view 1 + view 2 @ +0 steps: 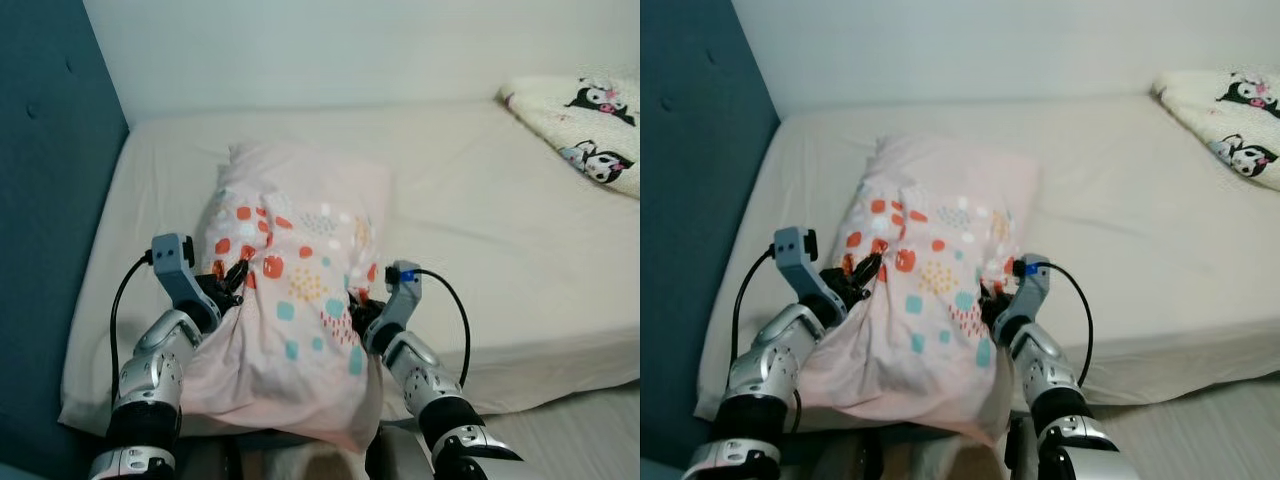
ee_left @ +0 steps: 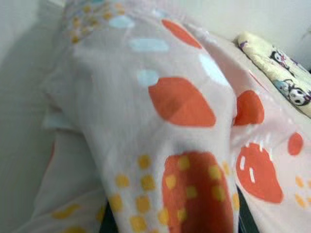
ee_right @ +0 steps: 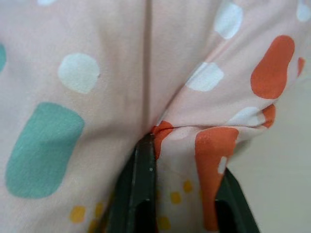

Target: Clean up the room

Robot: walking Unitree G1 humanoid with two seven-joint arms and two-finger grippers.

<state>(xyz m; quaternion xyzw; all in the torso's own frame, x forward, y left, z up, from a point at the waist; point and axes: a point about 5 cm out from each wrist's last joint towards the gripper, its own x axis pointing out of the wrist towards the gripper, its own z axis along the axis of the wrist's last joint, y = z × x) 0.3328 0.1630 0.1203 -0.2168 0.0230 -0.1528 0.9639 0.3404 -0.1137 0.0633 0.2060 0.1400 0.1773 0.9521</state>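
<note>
A pink pillow (image 1: 290,300) printed with orange, teal, white and yellow spots lies on the near left part of the bed (image 1: 480,230), its far end pointing toward the wall and its near end hanging over the bed's near edge. Both silver arms reach up from below, elbows bent, forearms angled inward toward the pillow's two long sides. The left claw (image 1: 228,281) presses into the pillow's left side about midway along it, its black fingers clenched on a bunch of the patterned cover. The right claw (image 1: 360,305) meets the pillow's right side at about the same level; in the right wrist view its two black fingers (image 3: 141,194) are pinched on a fold of the fabric, grasping the pillow. A black cable loops outward from each wrist. A dark teal headboard (image 1: 50,200) stands along the left of the bed. At the far right corner of the bed lies a cream blanket with black-and-white cartoon figures (image 1: 590,125), well apart from the pillow.
</note>
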